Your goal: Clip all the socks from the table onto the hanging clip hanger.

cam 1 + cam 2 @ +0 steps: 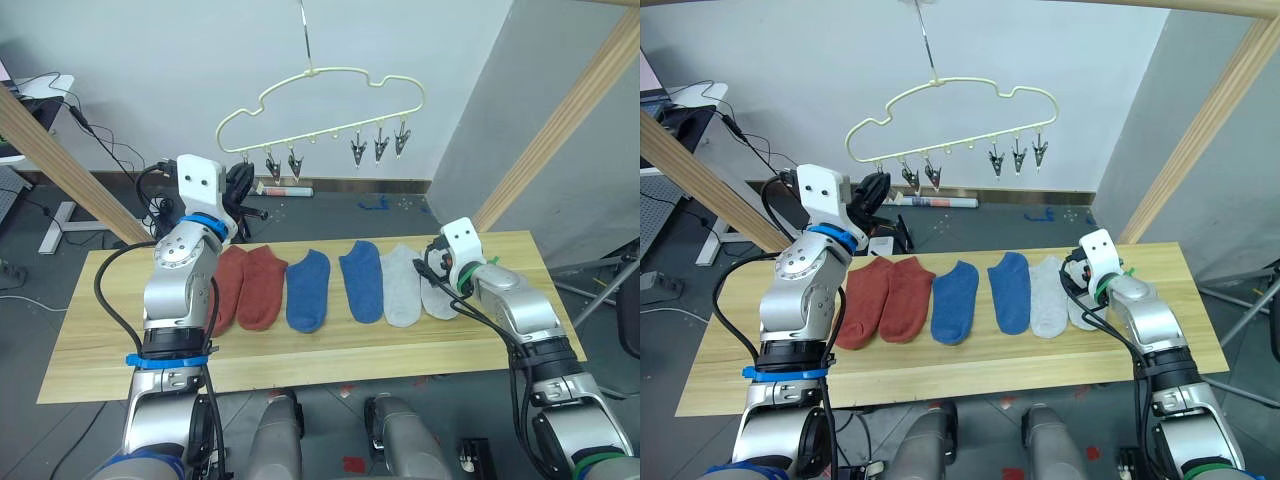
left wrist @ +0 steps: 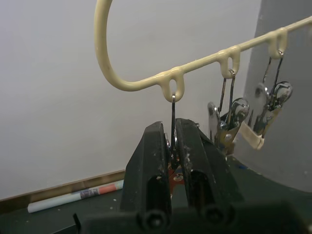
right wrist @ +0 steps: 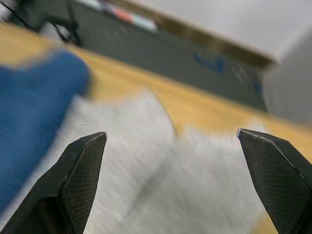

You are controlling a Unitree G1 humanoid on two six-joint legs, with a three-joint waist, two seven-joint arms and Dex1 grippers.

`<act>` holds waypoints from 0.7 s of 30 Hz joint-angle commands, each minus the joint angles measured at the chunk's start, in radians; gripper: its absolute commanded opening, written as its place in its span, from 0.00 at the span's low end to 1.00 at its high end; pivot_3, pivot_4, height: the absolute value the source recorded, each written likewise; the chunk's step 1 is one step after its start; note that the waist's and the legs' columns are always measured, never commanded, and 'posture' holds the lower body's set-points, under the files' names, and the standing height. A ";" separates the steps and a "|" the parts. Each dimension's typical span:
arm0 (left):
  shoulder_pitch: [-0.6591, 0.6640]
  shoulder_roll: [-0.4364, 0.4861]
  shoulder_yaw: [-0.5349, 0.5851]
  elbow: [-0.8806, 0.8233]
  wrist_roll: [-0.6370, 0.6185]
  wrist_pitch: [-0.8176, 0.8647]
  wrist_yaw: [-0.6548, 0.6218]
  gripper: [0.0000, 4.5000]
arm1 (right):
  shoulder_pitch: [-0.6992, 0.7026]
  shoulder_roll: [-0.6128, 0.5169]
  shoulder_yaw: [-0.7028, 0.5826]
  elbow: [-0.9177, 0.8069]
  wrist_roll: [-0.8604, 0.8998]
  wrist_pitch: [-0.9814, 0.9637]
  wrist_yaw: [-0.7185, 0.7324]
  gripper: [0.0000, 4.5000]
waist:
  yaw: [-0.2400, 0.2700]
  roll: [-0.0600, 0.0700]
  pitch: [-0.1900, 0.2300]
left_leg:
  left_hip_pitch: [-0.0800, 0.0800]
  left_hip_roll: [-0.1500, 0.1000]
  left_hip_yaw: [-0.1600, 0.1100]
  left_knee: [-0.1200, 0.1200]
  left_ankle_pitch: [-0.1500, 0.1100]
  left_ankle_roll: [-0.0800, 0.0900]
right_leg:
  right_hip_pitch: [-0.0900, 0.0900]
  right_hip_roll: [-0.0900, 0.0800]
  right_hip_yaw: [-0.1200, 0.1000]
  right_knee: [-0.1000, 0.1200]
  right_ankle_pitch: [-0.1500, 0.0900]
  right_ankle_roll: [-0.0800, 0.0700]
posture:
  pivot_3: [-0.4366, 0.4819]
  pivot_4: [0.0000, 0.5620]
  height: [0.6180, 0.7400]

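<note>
**Left hand pinches the end clip while six socks wait on the worktop**

The left hand [image 2: 173, 146] is raised to the clip hanger [image 1: 320, 100] and its two black fingers are closed on the end clip [image 2: 172, 124] at the robot's left of the row. The other five clips hang free, two just beside it and three further to the right.

All six socks lie flat in a row on the worktop [image 1: 300, 365]: two rust-red socks [image 1: 250, 287] at the left, two blue socks [image 1: 335, 285] in the middle, and two light grey socks [image 1: 415, 285] at the right, the grey pair overlapping. No sock hangs from the hanger yet.

The right hand [image 3: 173, 161] hovers low over the grey pair with its fingers spread wide, holding nothing.

The socks look soft, light and limp (they will sag and fold as soon as they leave the wood). A pinch at the cuff edge seems best, leaving a free hem to feed into a clip. The overlap risks lifting both grey socks together. The thin hanger will probably swing when pushed.
</note>
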 commanded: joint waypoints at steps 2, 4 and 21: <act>0.043 0.006 0.031 -0.061 -0.019 0.036 0.025 0.00 | -0.035 0.037 -0.026 0.144 -0.034 -0.064 -0.023 1.00 | -0.001 0.000 0.000 | 0.000 0.000 0.001 0.000 0.000 0.000 | 0.000 0.000 0.001 0.000 0.000 0.000 | 0.51 0.52 1.00; 0.066 0.008 0.039 -0.086 -0.023 0.045 0.035 0.00 | -0.054 0.054 -0.029 0.240 -0.058 -0.108 -0.048 1.00 | -0.001 0.000 0.000 | 0.001 0.000 0.001 0.000 0.000 0.000 | 0.000 0.000 0.001 0.000 0.000 0.000 | 0.52 0.53 1.00; 0.106 0.027 0.049 -0.158 -0.035 0.104 0.053 0.00 | 0.022 0.043 -0.072 0.135 -0.064 -0.059 0.019 1.00 | 0.004 0.001 0.000 | 0.003 0.000 0.002 -0.001 0.000 0.000 | 0.002 0.000 0.003 0.000 0.000 0.002 | 0.53 0.54 1.00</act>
